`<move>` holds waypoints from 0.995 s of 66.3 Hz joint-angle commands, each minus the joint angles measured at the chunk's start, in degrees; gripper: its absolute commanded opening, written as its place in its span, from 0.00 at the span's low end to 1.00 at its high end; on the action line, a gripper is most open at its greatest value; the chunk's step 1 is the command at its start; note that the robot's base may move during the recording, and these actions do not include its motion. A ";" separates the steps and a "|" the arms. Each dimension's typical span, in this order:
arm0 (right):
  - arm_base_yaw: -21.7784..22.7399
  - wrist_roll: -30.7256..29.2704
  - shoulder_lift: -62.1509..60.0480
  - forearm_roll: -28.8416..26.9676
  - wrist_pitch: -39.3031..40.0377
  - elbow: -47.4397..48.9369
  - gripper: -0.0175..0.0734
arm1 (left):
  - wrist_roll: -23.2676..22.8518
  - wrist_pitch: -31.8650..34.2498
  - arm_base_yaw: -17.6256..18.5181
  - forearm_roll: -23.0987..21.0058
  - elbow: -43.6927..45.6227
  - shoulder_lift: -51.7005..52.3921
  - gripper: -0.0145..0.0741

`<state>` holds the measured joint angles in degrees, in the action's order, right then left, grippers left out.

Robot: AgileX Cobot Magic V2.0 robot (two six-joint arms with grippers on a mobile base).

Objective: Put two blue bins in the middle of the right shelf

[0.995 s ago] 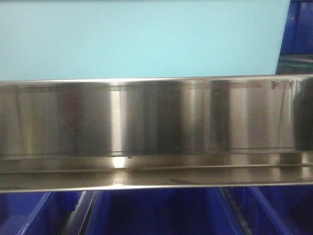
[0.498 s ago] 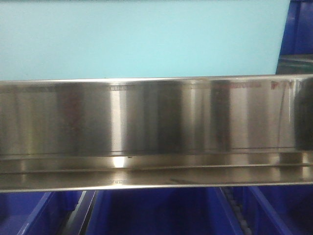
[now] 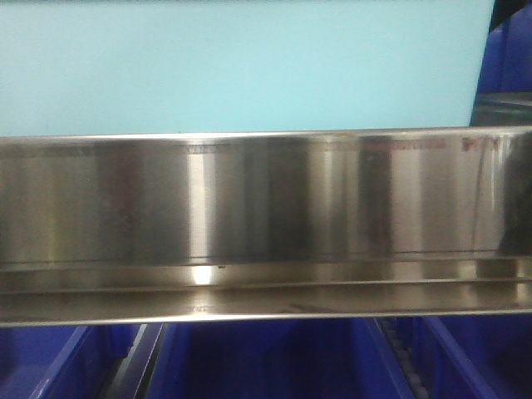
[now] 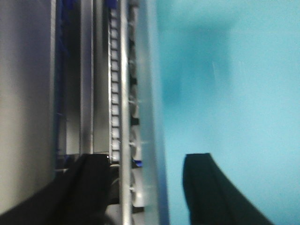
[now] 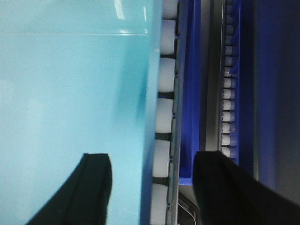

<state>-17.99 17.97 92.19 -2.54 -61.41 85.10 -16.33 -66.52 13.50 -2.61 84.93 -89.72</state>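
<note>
A light blue bin [image 3: 241, 66] fills the upper part of the front view, behind a steel shelf beam. My left gripper [image 4: 144, 158] is open, its two black fingers standing either side of that bin's [image 4: 234, 84] wall edge without touching it. My right gripper [image 5: 153, 154] is open too. One of its fingers lies over the light blue bin [image 5: 70, 84], the other over a dark blue bin [image 5: 190, 93] beside it. Only one light blue bin shows.
A shiny steel shelf beam [image 3: 266, 224] crosses the front view. Dark blue bins [image 3: 266, 362] sit below it, and another [image 3: 511, 50] at the top right. White roller tracks [image 5: 166, 117] [image 4: 114, 93] run along the shelf beside the bin.
The dark reflection at the right end of the steel beam has not changed. A black part of me has come into view at the top right of the front view.
</note>
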 commanded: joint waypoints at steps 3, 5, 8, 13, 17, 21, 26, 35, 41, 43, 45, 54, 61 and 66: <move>-0.07 -0.66 -0.24 0.19 0.25 0.51 0.33 | 0.66 -0.15 -0.14 -1.33 0.46 0.01 0.28; -0.07 -0.66 -0.24 0.19 0.36 0.51 0.27 | 0.75 -0.15 -0.14 -1.33 0.46 -0.24 0.22; -0.07 -0.66 -0.24 0.19 0.36 0.51 0.16 | 1.20 -0.15 -0.14 -1.33 0.46 -0.21 0.12; -0.07 -0.66 -0.24 0.19 0.36 0.51 0.01 | 1.82 -0.56 -0.14 -1.33 0.46 -0.21 0.04; -0.07 -0.66 -0.24 0.34 0.05 0.51 0.01 | 1.83 -1.25 -0.14 -1.33 0.46 -0.21 0.04; -0.07 -0.66 -0.35 0.73 -0.51 0.61 0.01 | 1.83 -1.45 -0.14 -1.22 0.46 -0.21 0.04; -0.07 -0.66 -0.44 1.29 -1.40 1.49 0.01 | 1.83 -1.54 -0.14 -1.01 0.57 -0.07 0.04; -0.07 -0.66 -1.62 2.84 -1.62 4.52 0.01 | 1.72 -1.54 1.34 0.42 2.19 0.85 0.04; -0.07 -0.66 -2.21 4.29 -1.76 7.09 0.01 | 1.30 -1.54 3.51 4.03 3.84 1.27 0.04; -0.07 -0.66 -2.21 4.61 -2.06 7.77 0.01 | 1.15 -1.54 4.40 5.63 4.44 1.36 0.04; -0.07 -0.66 -2.21 5.11 -2.62 9.04 0.01 | 1.02 -1.54 5.31 7.17 5.13 1.39 0.04; -0.33 -0.66 -2.21 7.04 -3.74 13.40 0.01 | 0.94 -1.94 9.29 10.32 9.39 1.39 0.04; -0.69 -0.66 -2.31 8.51 -4.92 17.69 0.01 | 0.94 -1.94 11.55 11.32 13.38 1.39 0.04; -1.07 -0.66 -2.68 10.02 -4.92 20.95 0.01 | 0.78 -1.59 12.13 11.32 16.44 1.39 0.04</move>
<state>-18.28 17.87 91.12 6.36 -68.47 102.20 -16.35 -68.94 23.99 9.11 97.64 -89.27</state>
